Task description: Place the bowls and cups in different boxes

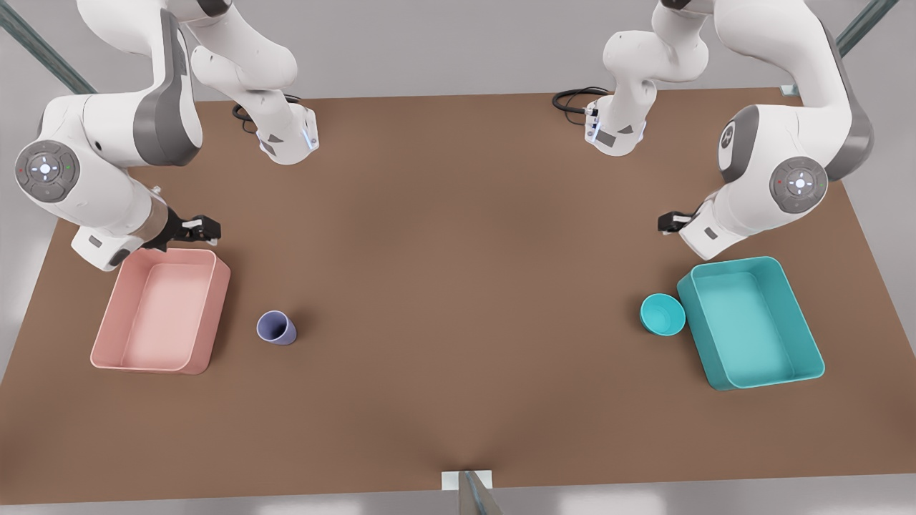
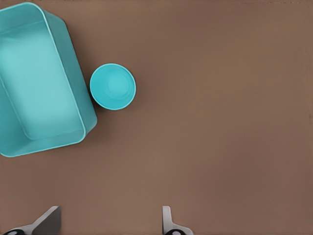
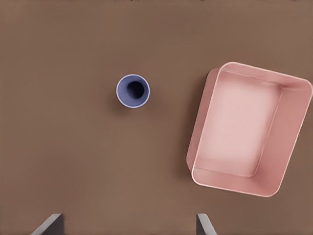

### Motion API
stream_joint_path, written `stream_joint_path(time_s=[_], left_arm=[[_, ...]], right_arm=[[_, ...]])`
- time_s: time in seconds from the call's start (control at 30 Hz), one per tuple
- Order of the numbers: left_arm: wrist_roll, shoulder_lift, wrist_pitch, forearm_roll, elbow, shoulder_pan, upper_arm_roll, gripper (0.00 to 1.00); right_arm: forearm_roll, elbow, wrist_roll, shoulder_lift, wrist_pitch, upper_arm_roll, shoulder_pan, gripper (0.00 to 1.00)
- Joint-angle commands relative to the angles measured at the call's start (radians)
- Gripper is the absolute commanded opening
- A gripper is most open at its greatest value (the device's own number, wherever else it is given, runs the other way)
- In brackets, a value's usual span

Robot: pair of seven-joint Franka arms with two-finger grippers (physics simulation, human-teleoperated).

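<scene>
Two boxes (image 1: pixel 163 319), one bowl (image 1: pixel 662 314), one cup (image 1: pixel 275 328).

A bare simulated robot test cell: a plain brown table (image 1: pixel 458 286) fills the frame, two white arms mounted at its top edge, grey floor around, metal struts (image 1: pixel 43 50) in upper corners.

We see the teal box (image 2: pixel 44 83) cut off by the left wrist view's edge, and both grippers' fingertips (image 2: pixel 167 218) (image 3: pixel 203 223) clipped — only tips show. In the front view the arm only partly hides the left gripper (image 1: pixel 669 222).
</scene>
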State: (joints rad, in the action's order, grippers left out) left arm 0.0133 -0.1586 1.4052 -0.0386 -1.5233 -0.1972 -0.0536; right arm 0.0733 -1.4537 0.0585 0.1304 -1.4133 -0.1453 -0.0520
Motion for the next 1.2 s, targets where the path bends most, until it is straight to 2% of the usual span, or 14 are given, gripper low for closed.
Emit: stream_joint_path(time_s=[0.0, 0.03, 0.1, 0.17, 0.23, 0.33, 0.47, 0.6, 0.7, 0.93, 0.97, 1.03, 1.1, 1.17], left_arm=[[-0.029, -0.002, 0.011, 0.000, 0.000, -0.001, 0.000, 1.00], [-0.029, -0.006, 0.011, 0.000, 0.002, -0.004, 0.000, 1.00], [-0.019, -0.185, 0.047, -0.030, 0.083, -0.051, 0.001, 1.00], [-0.024, -0.337, 0.219, -0.043, 0.138, -0.051, 0.001, 1.00], [-0.026, -0.407, 0.313, -0.043, 0.144, -0.050, 0.001, 1.00], [-0.029, -0.457, 0.399, -0.043, 0.121, -0.044, 0.000, 1.00], [-0.019, -0.483, 0.498, -0.064, 0.009, -0.002, -0.002, 1.00], [-0.016, -0.483, 0.633, -0.063, -0.095, 0.015, -0.003, 1.00], [-0.018, -0.499, 0.678, -0.063, -0.115, 0.025, -0.003, 1.00], [-0.019, -0.564, 0.684, -0.064, -0.124, 0.041, -0.005, 1.00], [-0.019, -0.564, 0.681, -0.064, -0.124, 0.042, -0.006, 0.98], [-0.021, -0.562, 0.676, -0.064, -0.123, 0.042, -0.008, 0.82], [-0.019, -0.562, 0.676, -0.064, -0.121, 0.041, -0.008, 0.49], [-0.018, -0.558, 0.672, -0.064, -0.120, 0.039, -0.008, 0.35]], right_arm=[[-0.004, 0.003, 0.021, 0.002, -0.013, 0.000, -0.002, 1.00], [-0.003, 0.004, 0.021, 0.005, -0.015, 0.000, 0.000, 1.00], [0.014, 0.050, 0.004, 0.078, -0.019, -0.008, 0.011, 1.00], [-0.004, 0.099, 0.003, 0.187, -0.072, -0.014, 0.066, 1.00], [-0.001, 0.114, -0.058, 0.247, -0.167, -0.014, 0.121, 1.00], [0.013, 0.116, -0.071, 0.353, -0.299, -0.003, 0.118, 1.00], [0.016, 0.101, -0.072, 0.436, -0.415, 0.027, 0.078, 1.00], [0.019, -0.013, -0.057, 0.433, -0.561, 0.027, 0.031, 1.00], [0.017, -0.198, -0.029, 0.347, -0.714, 0.026, -0.003, 1.00], [0.006, -0.257, 0.003, 0.371, -0.760, 0.026, -0.020, 1.00], [0.005, -0.258, 0.003, 0.374, -0.763, 0.024, -0.020, 1.00], [0.005, -0.269, 0.003, 0.388, -0.774, 0.024, -0.022, 1.00], [0.003, -0.284, 0.003, 0.385, -0.776, 0.023, -0.023, 1.00], [0.005, -0.310, 0.003, 0.376, -0.776, 0.021, -0.031, 1.00]])
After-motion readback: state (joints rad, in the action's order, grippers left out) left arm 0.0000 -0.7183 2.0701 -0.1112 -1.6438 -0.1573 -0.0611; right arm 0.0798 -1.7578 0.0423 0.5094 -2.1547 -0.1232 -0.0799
